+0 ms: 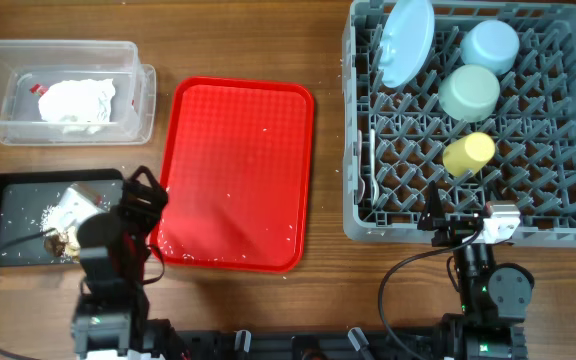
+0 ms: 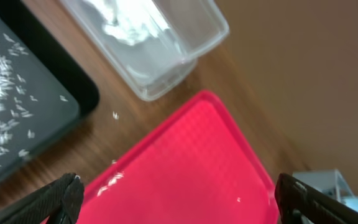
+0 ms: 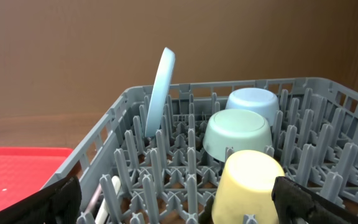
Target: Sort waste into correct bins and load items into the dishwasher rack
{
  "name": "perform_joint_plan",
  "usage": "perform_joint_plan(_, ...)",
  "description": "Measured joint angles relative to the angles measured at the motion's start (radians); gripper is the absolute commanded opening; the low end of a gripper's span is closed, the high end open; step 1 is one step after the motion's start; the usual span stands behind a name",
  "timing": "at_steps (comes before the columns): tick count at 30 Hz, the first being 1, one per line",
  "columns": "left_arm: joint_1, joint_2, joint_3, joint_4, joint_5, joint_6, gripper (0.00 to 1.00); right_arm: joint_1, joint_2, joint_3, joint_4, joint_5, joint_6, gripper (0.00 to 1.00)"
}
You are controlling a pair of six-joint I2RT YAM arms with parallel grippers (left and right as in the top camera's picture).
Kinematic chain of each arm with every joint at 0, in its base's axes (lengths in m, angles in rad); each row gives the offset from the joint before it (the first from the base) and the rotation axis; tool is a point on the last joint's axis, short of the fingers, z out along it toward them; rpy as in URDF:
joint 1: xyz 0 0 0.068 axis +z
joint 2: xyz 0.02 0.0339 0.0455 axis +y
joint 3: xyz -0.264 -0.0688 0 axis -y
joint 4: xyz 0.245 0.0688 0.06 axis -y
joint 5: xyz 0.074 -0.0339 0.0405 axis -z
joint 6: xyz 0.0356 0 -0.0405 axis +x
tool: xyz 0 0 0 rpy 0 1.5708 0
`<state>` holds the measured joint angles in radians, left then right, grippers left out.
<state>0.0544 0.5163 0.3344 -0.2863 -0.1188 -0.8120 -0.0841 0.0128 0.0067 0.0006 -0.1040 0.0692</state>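
Observation:
The grey dishwasher rack holds a pale blue plate on edge, a pale blue bowl, a mint green bowl, a yellow cup and white cutlery. My right gripper hovers open at the rack's near wall, the cup just ahead of its spread fingers, untouched. The clear bin contains a crumpled napkin. Brown scraps and crumbs lie in the black bin. Open and empty, my left gripper hangs over the red tray's left edge.
A red serving tray lies between the bins and the rack, with a few pale crumbs near its front. The left wrist view shows this tray, the black bin's corner and the clear bin.

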Motion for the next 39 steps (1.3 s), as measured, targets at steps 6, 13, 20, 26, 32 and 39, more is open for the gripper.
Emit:
perform_joint_plan(6,-0.04,-0.121,-0.227,0.152,0.012,0.004,1.0,0.0,0.0,0.0,0.0,0.0,0.0,1.0)
perform_joint_plan(13,-0.041,-0.312,-0.294,0.158,0.055,0.108,1.0,0.0,0.0,0.0,0.0,0.0,0.0,1.0)
perform_joint_plan(20,-0.047,-0.419,-0.296,0.161,0.111,0.314,1.0,0.0,0.0,0.0,0.0,0.0,0.0,1.0)
perform_joint_plan(26,-0.047,-0.486,-0.296,0.164,0.125,0.406,1.0,0.0,0.0,0.0,0.0,0.0,0.0,1.0)
perform_joint_plan(32,-0.058,-0.503,-0.307,0.191,0.147,0.491,1.0,0.0,0.0,0.0,0.0,0.0,0.0,1.0)
perform_joint_plan(39,-0.059,-0.503,-0.311,0.197,0.147,0.648,1.0,0.0,0.0,0.0,0.0,0.0,0.0,1.0)
